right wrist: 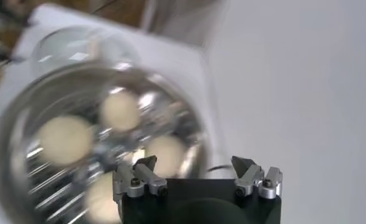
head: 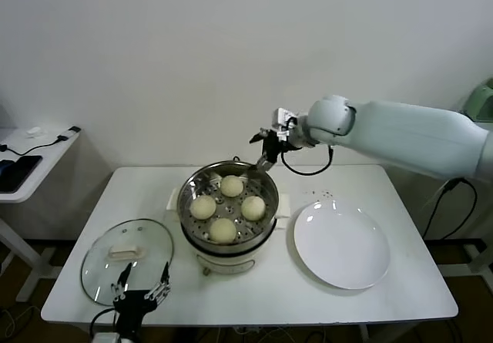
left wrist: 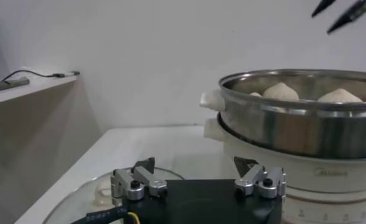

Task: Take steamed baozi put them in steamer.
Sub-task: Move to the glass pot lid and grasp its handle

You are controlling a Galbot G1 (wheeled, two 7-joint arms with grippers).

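Observation:
The steamer (head: 183,204) stands mid-table with several steamed baozi on its perforated tray, among them one at the back (head: 232,186) and one at the front (head: 223,230). My right gripper (head: 266,154) hovers open and empty just above the pot's far rim. Its wrist view looks down on the steamer (right wrist: 192,128) and the baozi (right wrist: 65,139) past the open right gripper (right wrist: 194,164). My left gripper (head: 142,289) rests open and empty at the front edge, over the near side of the glass lid. From the left gripper (left wrist: 195,167) the steamer (left wrist: 298,122) shows baozi (left wrist: 281,91) over its rim.
A round glass lid (head: 127,250) lies flat left of the steamer, also seen as the glass lid (left wrist: 79,201) under the left wrist. An empty white plate (head: 341,244) sits to the right. A low side table (head: 31,158) with cables stands off to the left.

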